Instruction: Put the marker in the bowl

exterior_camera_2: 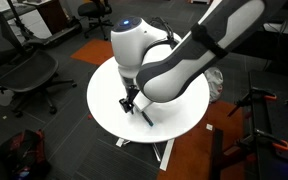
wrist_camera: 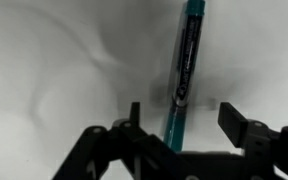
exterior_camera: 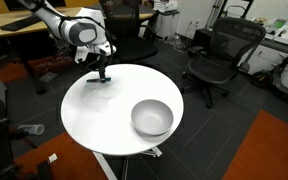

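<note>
Nearest the wrist camera, the tool [wrist_camera: 182, 112] is seen with its two fingers [wrist_camera: 134, 118] spread fairly wide, one on either side of the marker [wrist_camera: 187, 60]. The marker is laid flat on the white surface [wrist_camera: 44, 70], teal end pointing away from the tool. No contact with either finger can be made out, and nothing is held. Such a straddle is judged to be set for a closing grasp across the thin body. The bowl [exterior_camera: 152, 118] is stood well apart on the same surface, open side up, ready to be filled from above.
</note>
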Action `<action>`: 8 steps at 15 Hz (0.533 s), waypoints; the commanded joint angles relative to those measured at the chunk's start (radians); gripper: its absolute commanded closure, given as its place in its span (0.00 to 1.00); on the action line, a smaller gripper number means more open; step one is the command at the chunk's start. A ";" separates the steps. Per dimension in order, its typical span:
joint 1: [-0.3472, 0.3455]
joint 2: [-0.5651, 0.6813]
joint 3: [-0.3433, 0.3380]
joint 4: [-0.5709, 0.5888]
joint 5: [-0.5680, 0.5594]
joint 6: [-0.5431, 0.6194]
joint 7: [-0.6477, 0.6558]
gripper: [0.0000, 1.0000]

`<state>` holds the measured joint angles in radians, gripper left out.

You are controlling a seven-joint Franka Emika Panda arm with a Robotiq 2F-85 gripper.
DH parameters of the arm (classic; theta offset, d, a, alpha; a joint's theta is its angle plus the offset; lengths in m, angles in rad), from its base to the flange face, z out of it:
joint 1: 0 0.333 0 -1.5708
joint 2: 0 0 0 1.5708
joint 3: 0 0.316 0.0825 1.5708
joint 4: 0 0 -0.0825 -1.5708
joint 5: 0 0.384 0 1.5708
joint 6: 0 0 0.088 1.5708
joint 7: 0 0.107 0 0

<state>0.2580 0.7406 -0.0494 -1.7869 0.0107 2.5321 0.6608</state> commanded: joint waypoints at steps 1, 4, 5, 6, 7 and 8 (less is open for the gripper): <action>0.021 0.014 -0.017 0.040 0.007 -0.051 0.025 0.50; 0.018 0.023 -0.018 0.058 0.006 -0.062 0.020 0.73; 0.017 0.026 -0.017 0.063 0.006 -0.065 0.019 0.79; 0.015 0.030 -0.017 0.069 0.006 -0.070 0.016 0.88; 0.014 0.034 -0.017 0.075 0.006 -0.077 0.015 0.95; 0.013 0.037 -0.017 0.082 0.006 -0.085 0.014 1.00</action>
<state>0.2605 0.7605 -0.0517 -1.7490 0.0107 2.4985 0.6608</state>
